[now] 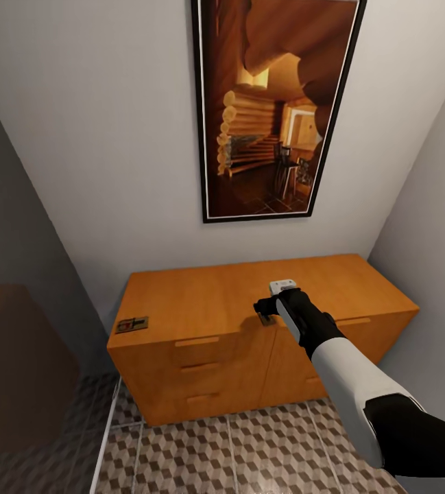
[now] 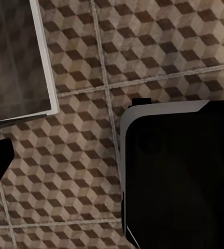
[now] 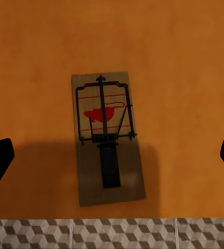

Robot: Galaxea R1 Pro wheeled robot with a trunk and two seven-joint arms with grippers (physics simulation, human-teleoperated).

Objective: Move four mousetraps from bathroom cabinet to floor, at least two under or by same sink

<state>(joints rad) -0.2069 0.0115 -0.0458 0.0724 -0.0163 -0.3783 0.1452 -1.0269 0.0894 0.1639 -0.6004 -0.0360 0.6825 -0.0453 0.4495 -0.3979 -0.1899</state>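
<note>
One hand (image 3: 112, 155) spread above mousetrap (image 3: 108, 137)

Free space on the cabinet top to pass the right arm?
Bare wood runs between the corner mousetrap and the right tool, and across the back of the cabinet along the wall. It is tight only at the front edge, where a trap lies under the tool.

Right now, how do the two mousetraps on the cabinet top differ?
The left-corner mousetrap lies alone near the cabinet's left front corner; the front-edge mousetrap sits mid-front, directly beneath the open right tool. The first lies along the front edge, the second lengthwise toward it. Both rest flat, ungrasped.
</note>
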